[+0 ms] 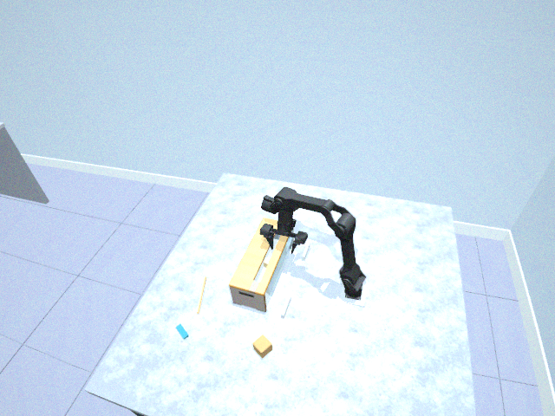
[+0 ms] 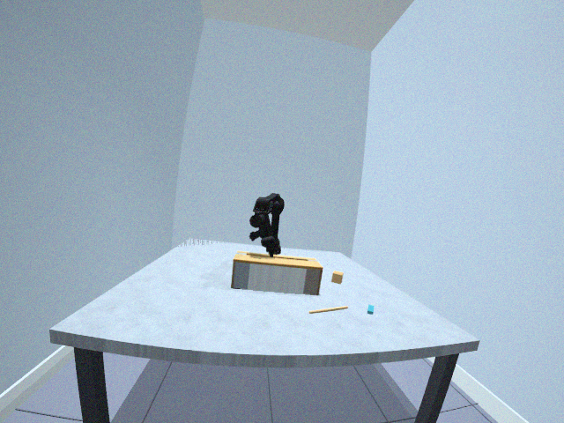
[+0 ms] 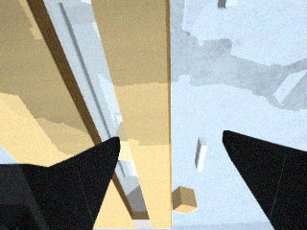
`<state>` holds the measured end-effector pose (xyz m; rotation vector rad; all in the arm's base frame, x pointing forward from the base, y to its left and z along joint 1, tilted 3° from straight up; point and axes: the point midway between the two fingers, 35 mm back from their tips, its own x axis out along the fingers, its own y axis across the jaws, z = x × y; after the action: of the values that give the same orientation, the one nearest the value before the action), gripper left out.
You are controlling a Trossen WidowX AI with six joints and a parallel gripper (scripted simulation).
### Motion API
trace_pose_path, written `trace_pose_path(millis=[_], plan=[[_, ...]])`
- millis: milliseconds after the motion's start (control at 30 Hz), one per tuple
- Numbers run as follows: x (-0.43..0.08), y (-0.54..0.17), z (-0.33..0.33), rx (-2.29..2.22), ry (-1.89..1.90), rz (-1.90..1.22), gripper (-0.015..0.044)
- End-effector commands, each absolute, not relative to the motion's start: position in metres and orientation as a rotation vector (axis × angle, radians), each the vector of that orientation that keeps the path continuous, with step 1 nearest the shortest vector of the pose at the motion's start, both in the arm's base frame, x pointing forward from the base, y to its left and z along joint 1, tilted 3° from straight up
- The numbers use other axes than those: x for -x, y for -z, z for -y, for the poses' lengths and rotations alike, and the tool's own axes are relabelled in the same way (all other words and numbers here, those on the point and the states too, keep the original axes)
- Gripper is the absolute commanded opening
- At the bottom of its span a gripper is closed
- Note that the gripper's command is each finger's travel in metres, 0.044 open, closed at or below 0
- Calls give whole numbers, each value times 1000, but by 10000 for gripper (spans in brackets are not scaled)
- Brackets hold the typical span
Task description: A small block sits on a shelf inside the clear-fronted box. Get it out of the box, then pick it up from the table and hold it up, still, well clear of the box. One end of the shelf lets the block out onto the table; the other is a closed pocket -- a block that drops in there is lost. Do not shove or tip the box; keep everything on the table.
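Observation:
The box (image 1: 248, 269) (image 2: 277, 277) (image 3: 144, 53) stands upright, with an orange top and a long slot in it. A small tan piece (image 1: 265, 264), apparently the block, shows through the slot near mid-length; the shelf's two ends cannot be told apart here. My gripper (image 1: 282, 250) (image 3: 170, 139) is open and empty, pointing down above the box. In the wrist view its left fingertip overlaps the slot and its right fingertip lies beyond the box's edge, over the table.
An orange cube (image 1: 262, 346) (image 2: 337, 277) (image 3: 184, 199) lies beyond one box end. A thin stick (image 1: 201, 294) (image 2: 328, 309) and a blue piece (image 1: 181, 331) (image 2: 370, 308) lie on the other side of the box. A white bar (image 1: 286, 307) (image 3: 200, 154) lies near the arm's side.

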<state>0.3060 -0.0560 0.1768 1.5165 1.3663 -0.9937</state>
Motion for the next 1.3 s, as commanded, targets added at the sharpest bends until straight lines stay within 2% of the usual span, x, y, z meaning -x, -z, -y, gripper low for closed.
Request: trace_pose_path(millis=[0,900,1267], plan=[[-307,-170,54,-1524,992,-1367,400],[-307,-138,49,-1517,1000,-1372,400],[-309,-137,21,-1519,999,-1375,400]])
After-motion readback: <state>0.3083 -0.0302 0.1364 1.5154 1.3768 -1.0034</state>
